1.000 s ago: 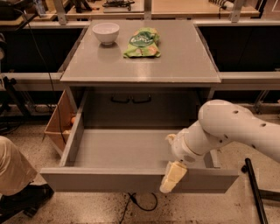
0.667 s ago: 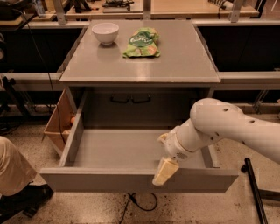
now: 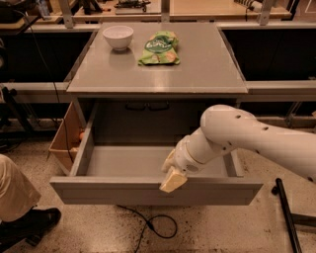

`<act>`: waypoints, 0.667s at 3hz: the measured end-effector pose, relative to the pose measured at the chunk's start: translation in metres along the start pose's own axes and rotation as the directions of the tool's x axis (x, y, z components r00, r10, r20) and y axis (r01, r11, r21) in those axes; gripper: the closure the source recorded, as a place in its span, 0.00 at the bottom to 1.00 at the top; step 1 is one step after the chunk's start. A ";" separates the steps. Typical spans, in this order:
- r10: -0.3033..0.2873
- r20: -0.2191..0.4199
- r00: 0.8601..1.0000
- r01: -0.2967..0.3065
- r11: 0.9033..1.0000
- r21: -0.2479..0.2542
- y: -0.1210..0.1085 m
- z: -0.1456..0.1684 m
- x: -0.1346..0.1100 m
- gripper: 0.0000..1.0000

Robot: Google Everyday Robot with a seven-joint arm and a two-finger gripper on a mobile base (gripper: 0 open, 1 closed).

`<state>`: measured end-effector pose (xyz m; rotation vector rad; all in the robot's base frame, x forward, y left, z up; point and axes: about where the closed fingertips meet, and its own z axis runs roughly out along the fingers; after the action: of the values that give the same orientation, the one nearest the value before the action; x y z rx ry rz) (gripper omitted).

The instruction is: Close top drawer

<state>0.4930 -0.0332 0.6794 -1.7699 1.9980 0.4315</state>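
Since the drawer has started moving inward, I'm at the pushing step: the gripper is at the drawer front's top rim, just right of middle; I cannot tell its opening. Next, keep pushing straight inward.

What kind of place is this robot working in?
Most likely a robotics lab or workshop, not a home: long wooden workbenches run behind the grey cabinet, and a loose cable lies on the speckled floor. The gripper is at the front edge of the open top drawer.
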 end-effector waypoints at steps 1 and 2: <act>-0.019 0.011 1.000 0.019 1.000 0.002 -0.006 0.005 -0.011 0.63; -0.073 0.044 0.996 0.073 0.997 0.010 -0.026 0.025 -0.042 0.41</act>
<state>0.5249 0.0118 0.6804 -1.8066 1.8961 0.4346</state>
